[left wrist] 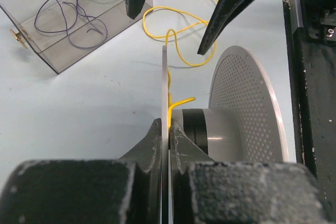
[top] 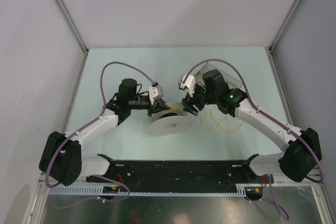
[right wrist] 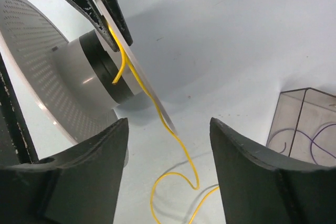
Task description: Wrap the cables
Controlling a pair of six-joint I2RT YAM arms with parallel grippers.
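The pale bench [top: 131, 61] fills the floor of the booth, and across it the left arm [top: 94, 127] and right arm [top: 268, 121] reach in from the lower corners of the overhead view to meet near the middle. Between them sits a white spool [top: 169, 121], tipped up off the bench. From the left wrist its axis runs side to side across the frame, with the thin near flange [left wrist: 165, 82] standing edge-on down the centre and the perforated far flange [left wrist: 247, 103] at the right. A clear box [left wrist: 63, 19] lies at the upper left of that view with a thin purple wire [left wrist: 35, 23] curled inside. The yellow cable [right wrist: 181, 148] comes out of the left hand's fingertips at the thin flange and, from the right wrist, runs on a slant from upper left to bottom centre, ending there in loose loops on the bench. Overhead, those loops lie just right of the spool, under the right arm's wrist. The left hand [left wrist: 169, 127] is pinched tight on the edge of the thin flange. The right hand [right wrist: 168, 124] stands wide with nothing in it; the cable shows in the gap between its fingers [right wrist: 100, 161], touching neither.
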